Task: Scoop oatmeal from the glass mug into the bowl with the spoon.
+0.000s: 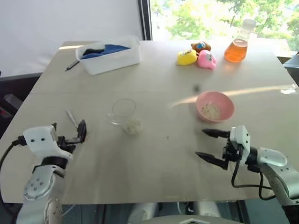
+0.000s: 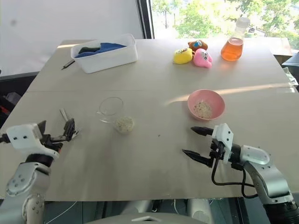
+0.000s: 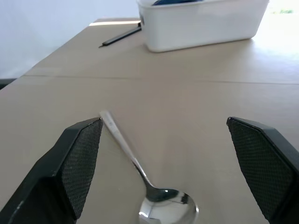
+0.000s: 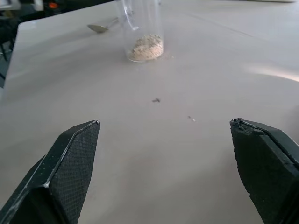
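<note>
The glass mug [image 1: 124, 112] stands upright left of the table's middle, with a small heap of oatmeal [image 1: 133, 126] in its bottom. The pink bowl [image 1: 215, 106] sits to its right and holds pale flakes. The silver spoon [image 3: 140, 172] lies flat on the table left of the mug, its handle pointing away from me. My left gripper [image 1: 70, 133] is open just in front of the spoon, its fingers to either side of it and not touching. My right gripper [image 1: 201, 143] is open and empty in front of the bowl, pointing left toward the mug [image 4: 140, 18].
A white tub [image 1: 110, 56] with blue contents stands at the back left, a dark pen [image 1: 72, 65] beside it. Rubber toys [image 1: 196, 56] and a flask of orange liquid [image 1: 237, 45] stand at the back right. The table's front edge runs just under both arms.
</note>
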`<action>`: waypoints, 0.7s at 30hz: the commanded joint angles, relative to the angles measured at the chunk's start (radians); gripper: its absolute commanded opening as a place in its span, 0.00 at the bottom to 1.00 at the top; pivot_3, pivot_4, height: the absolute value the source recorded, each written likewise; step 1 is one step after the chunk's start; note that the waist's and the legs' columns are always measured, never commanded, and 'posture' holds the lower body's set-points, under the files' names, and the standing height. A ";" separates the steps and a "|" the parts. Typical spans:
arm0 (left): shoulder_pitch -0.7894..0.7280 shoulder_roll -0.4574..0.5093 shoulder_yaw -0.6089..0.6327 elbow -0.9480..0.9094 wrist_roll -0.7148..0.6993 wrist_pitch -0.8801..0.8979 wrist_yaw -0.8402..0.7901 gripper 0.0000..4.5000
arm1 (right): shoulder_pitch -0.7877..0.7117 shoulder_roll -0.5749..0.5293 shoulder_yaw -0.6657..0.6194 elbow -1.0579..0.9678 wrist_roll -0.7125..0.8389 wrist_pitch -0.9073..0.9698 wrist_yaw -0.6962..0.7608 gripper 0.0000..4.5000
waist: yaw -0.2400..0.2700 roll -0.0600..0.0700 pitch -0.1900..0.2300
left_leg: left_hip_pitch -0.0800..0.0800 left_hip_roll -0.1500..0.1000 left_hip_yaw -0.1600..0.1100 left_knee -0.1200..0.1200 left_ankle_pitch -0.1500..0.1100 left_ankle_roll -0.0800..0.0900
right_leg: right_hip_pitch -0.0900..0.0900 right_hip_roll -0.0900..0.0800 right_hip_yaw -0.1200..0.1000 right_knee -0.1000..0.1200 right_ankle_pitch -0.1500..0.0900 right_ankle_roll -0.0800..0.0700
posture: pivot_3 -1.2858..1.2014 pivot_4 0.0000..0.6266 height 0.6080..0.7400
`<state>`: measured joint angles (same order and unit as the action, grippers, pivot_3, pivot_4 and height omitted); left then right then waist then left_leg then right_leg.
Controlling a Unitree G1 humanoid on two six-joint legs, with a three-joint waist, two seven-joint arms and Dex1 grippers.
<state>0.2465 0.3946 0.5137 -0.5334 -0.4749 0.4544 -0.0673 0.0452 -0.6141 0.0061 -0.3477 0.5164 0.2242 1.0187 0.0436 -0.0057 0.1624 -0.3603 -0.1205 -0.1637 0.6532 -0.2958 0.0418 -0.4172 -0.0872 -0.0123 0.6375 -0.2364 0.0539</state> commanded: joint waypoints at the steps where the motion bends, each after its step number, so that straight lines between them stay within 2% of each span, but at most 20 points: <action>1: -0.086 0.068 0.036 0.041 -0.033 0.203 0.055 1.00 | -0.048 -0.010 0.006 -0.084 0.052 0.053 0.001 1.00 | 0.000 -0.001 0.000 | 0.000 0.000 0.000 0.000 0.000 0.000 | 0.000 0.000 0.000 0.000 0.000 0.000 | 0.52 0.24 1.00; 11: -0.282 0.145 -0.004 0.265 -0.016 0.470 0.062 1.00 | -0.045 -0.011 0.008 -0.206 0.098 0.119 -0.029 1.00 | -0.003 -0.001 0.000 | 0.000 0.000 -0.001 0.000 0.001 0.002 | -0.001 0.000 0.000 0.001 0.001 -0.001 | 0.52 0.24 1.00; 14: -0.302 0.172 -0.026 0.308 0.011 0.486 0.046 1.00 | -0.049 -0.017 -0.003 -0.243 0.126 0.131 -0.030 1.00 | -0.004 -0.001 0.000 | 0.000 0.000 0.000 0.001 0.002 0.003 | -0.002 0.000 0.001 0.003 0.001 -0.001 | 0.52 0.24 1.00; 21: -0.319 0.166 -0.026 0.358 0.020 0.544 0.024 1.00 | -0.077 -0.019 0.005 -0.258 0.128 0.123 -0.028 1.00 | -0.004 0.001 -0.001 | 0.001 0.000 0.001 0.001 0.003 0.001 | -0.002 0.000 0.001 0.005 0.002 -0.003 | 0.52 0.24 1.00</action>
<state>-0.0929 0.5641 0.4938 -0.2094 -0.4724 0.9535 -0.0460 -0.0262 -0.6264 0.0249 -0.5727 0.6344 0.3620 0.9905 0.0396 -0.0049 0.1617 -0.3588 -0.1208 -0.1625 0.6539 -0.2931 0.0422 -0.4195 -0.0873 -0.0109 0.6427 -0.2346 0.0512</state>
